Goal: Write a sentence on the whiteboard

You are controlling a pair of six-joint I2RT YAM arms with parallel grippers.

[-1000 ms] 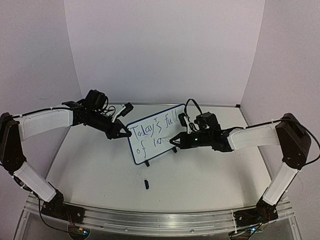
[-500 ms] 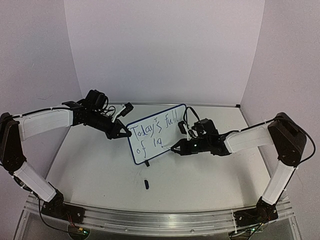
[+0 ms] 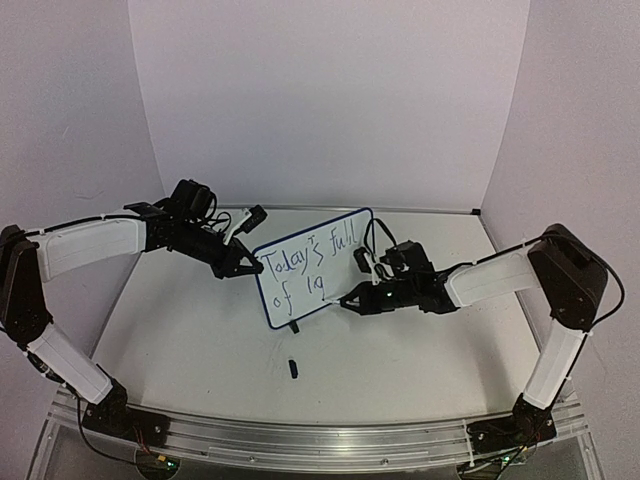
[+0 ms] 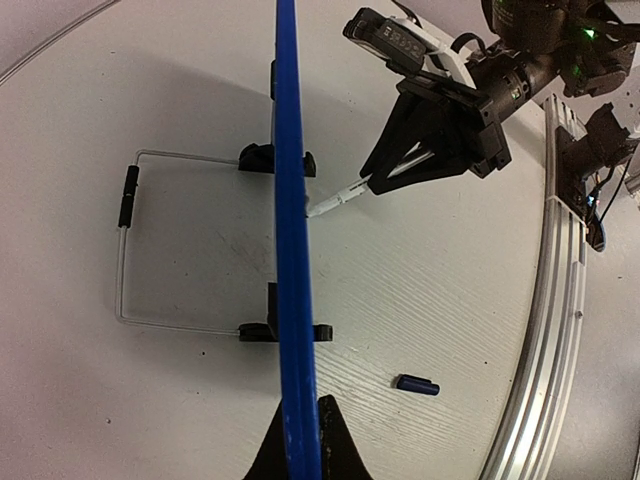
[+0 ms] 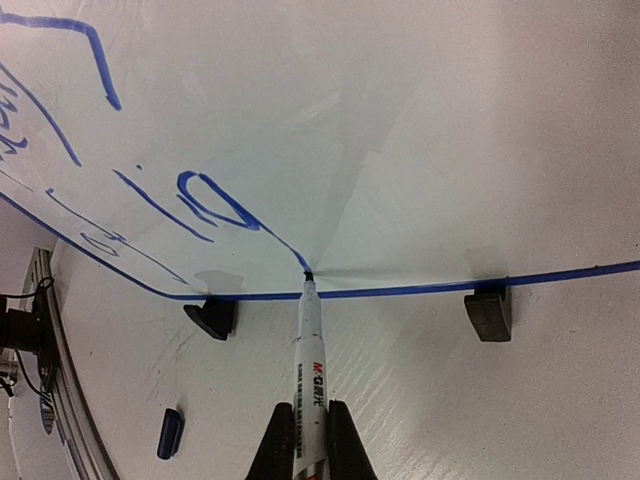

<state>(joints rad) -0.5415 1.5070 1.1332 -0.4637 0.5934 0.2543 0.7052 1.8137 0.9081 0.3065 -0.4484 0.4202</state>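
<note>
The whiteboard (image 3: 325,250) stands tilted on its black clip feet (image 5: 489,312) and wire stand (image 4: 125,250) at mid-table. The sentence (image 3: 300,265) reads "Today's full" on the top line and "of" plus two or three letters below, in blue marker. My left gripper (image 3: 246,268) is shut on the board's left edge; in the left wrist view its fingertips (image 4: 331,442) pinch the blue rim (image 4: 292,230). My right gripper (image 3: 352,297) is shut on the white marker (image 5: 312,365). The marker's tip touches the board just above its bottom rim, at the end of a curved stroke (image 5: 215,198).
The marker's dark cap (image 3: 293,368) lies loose on the table in front of the board; it also shows in the left wrist view (image 4: 416,385) and in the right wrist view (image 5: 169,432). A metal rail (image 3: 300,440) runs along the near table edge. White walls close in the back and sides.
My right gripper has moved down and slightly left along the board, drawing a tail under the last letter of the second line. The left gripper and the board have not moved.
</note>
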